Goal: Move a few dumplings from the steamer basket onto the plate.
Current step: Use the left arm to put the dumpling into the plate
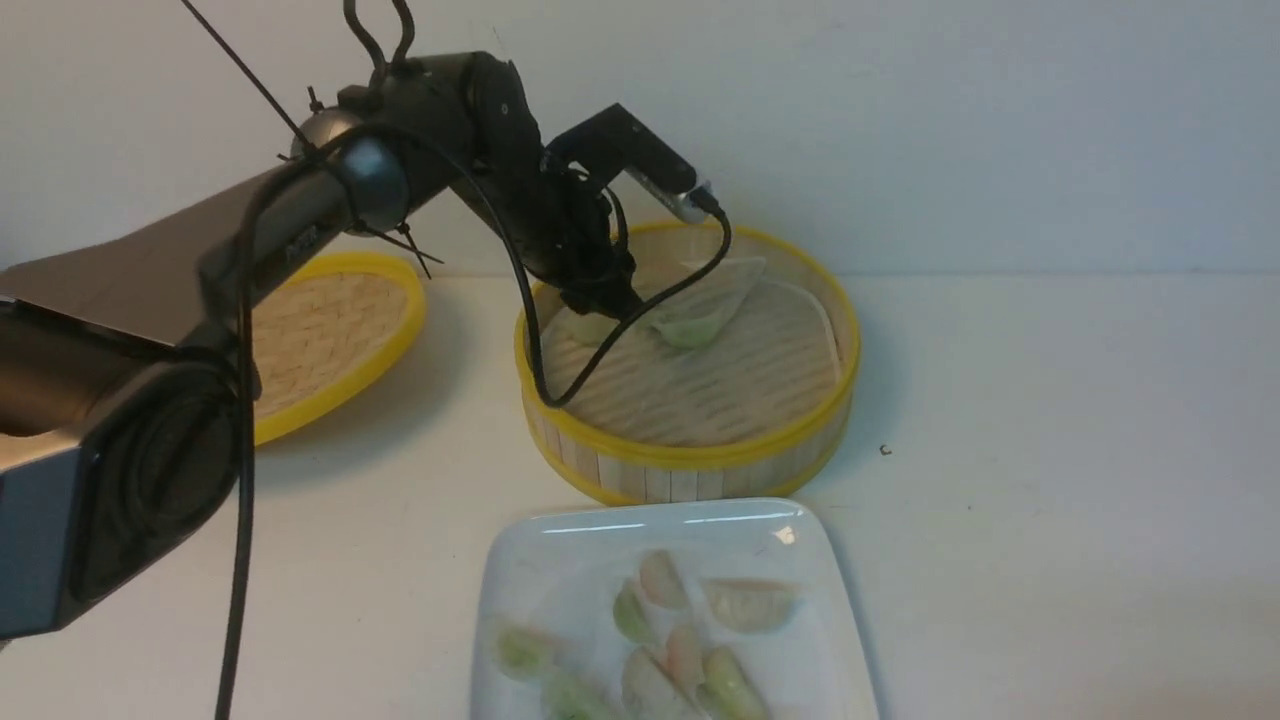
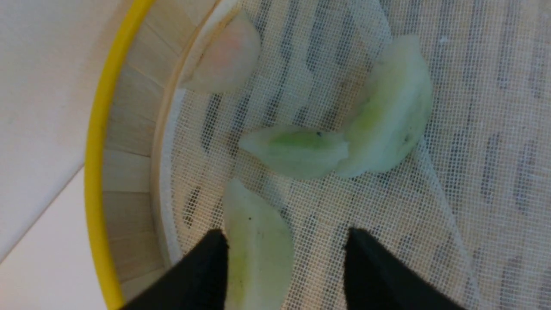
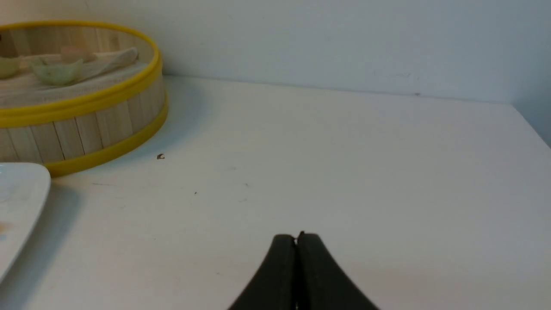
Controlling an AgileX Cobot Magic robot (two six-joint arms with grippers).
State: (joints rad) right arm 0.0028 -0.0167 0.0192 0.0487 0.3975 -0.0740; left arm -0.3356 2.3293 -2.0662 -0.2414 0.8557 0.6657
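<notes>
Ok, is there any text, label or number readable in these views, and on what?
On the left arm: one small pale marking on the casing, too blurred to read.
On the steamer basket, plate and woven lid: no text visible.

Far on my left, a flat woven lid [image 1: 330, 330] with a yellow rim lies on the white table [image 1: 1050, 450], close to the pale wall [image 1: 1000, 120] along the far edge. Toward my right a tiny dark speck [image 1: 885, 450] sits on the tabletop, well apart from the lid.
</notes>
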